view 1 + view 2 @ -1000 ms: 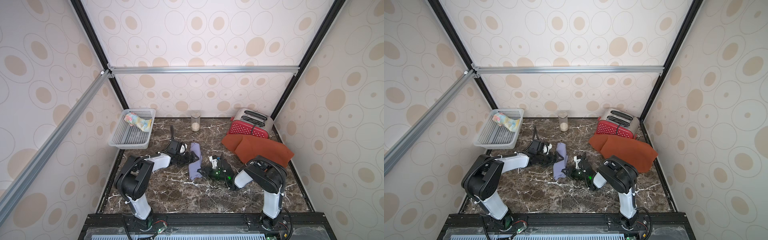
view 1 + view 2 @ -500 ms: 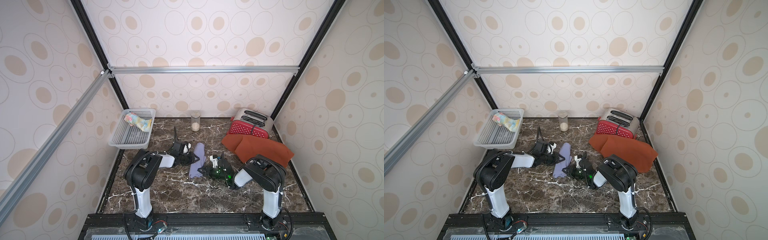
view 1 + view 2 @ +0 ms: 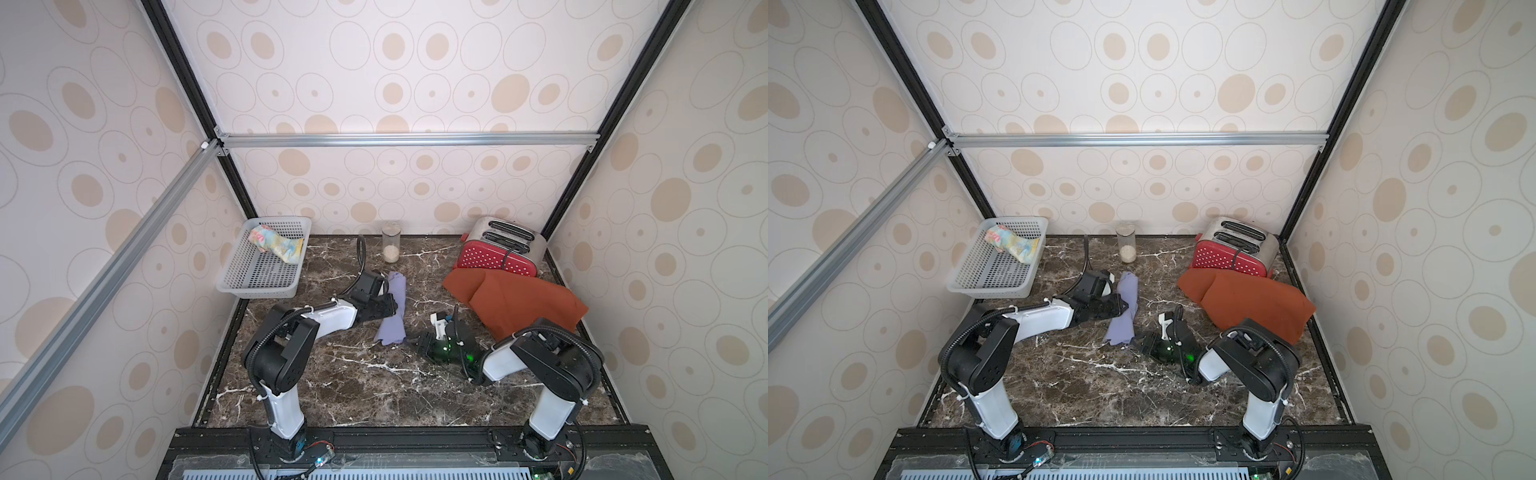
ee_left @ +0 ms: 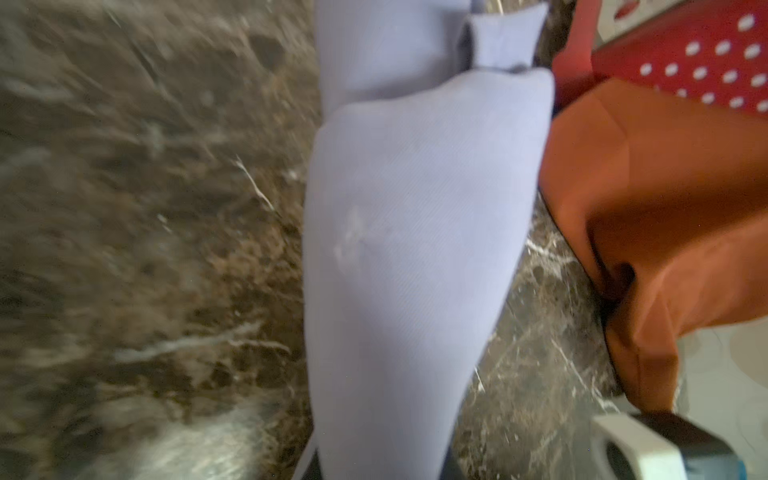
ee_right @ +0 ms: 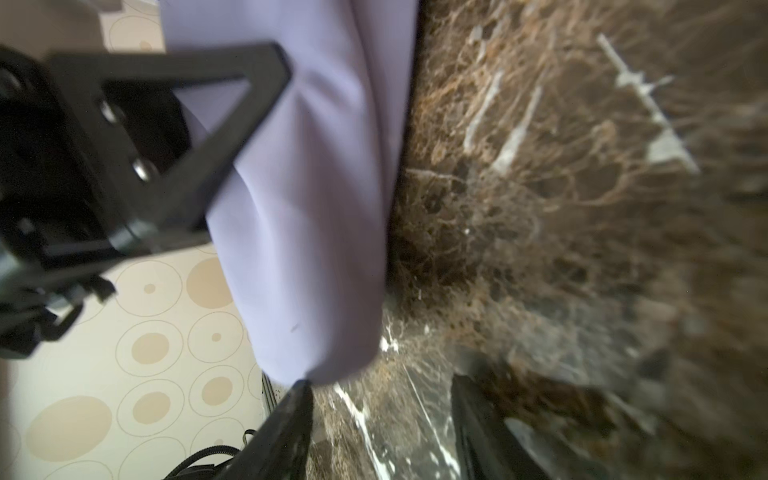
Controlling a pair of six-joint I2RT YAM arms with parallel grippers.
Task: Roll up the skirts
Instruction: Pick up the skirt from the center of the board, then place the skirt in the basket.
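Observation:
The lavender skirt lies as a long narrow roll on the marble table in both top views. My left gripper is shut on the roll's middle from the left. In the left wrist view the cloth runs down between the jaws of the left gripper. My right gripper is open at the roll's near end, with bare marble between its fingers. The rust-orange skirt lies flat at the right. The floral skirt sits rolled in the basket.
A white mesh basket stands at the back left. A red toaster is at the back right, touching the orange skirt. A glass jar stands by the back wall. Cage posts and walls close in the table.
My left gripper has closed on the middle of the lavender roll. My right gripper has let go of the roll's near end and opened, barely shifting.

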